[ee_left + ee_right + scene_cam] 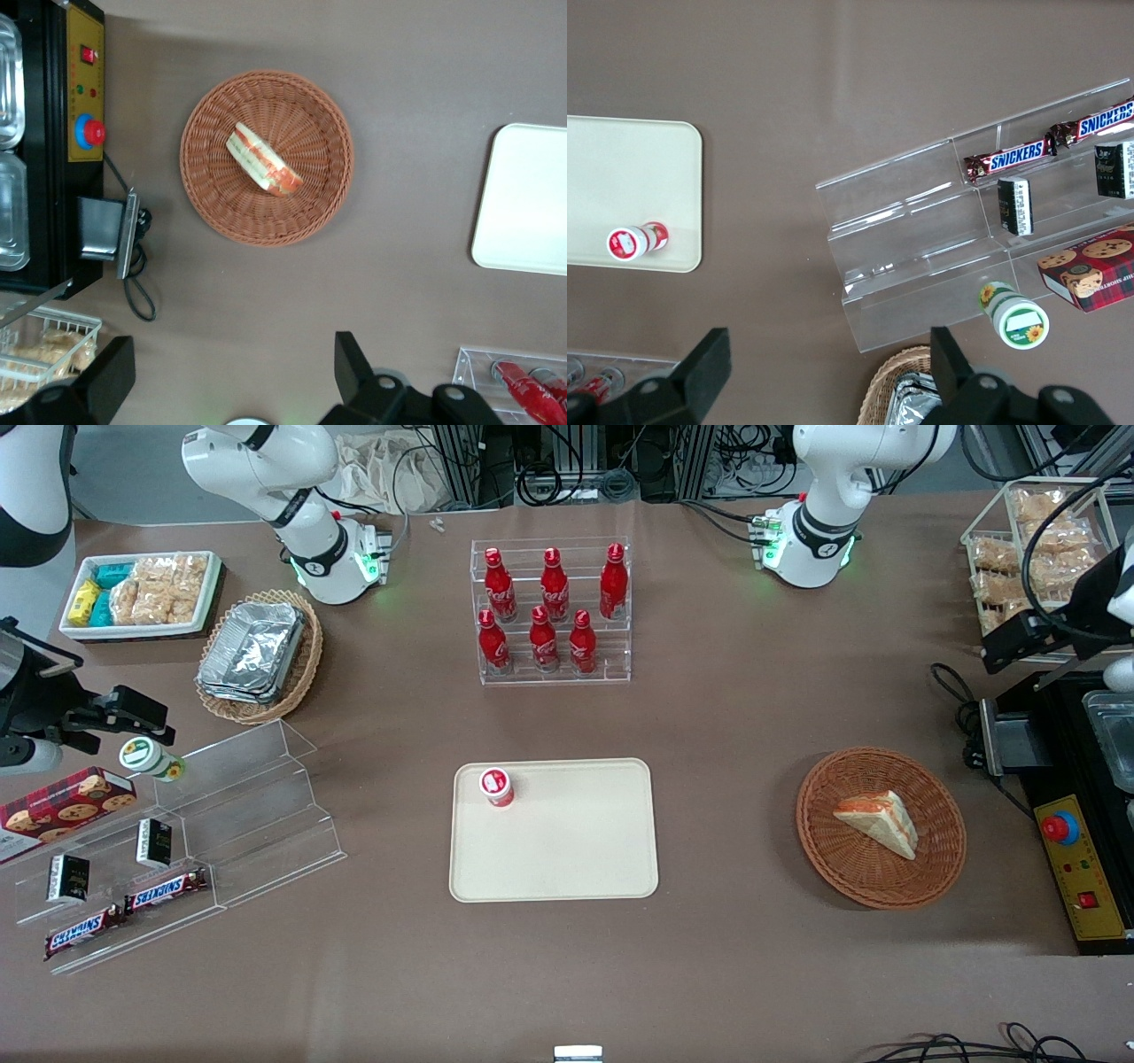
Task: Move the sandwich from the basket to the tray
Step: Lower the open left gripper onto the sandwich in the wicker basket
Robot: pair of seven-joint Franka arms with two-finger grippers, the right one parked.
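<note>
Table point(726, 717): brown surface, everything rests on it.
Tray point(567, 850): cream, flat on table, well apart from gripper, off toward parked arm's end; small red-and-white cup point(497, 786) upright in one corner.
Basket point(221, 168): reddish-brown wicker, on table below gripper, nearer front camera than it.
Sandwich point(264, 161): wedge lying in basket, near its middle, filling edge showing; not touched by gripper.
Gripper point(235, 376): raised above table near basket, fingers point(353, 359) spread wide, nothing between them.
</note>
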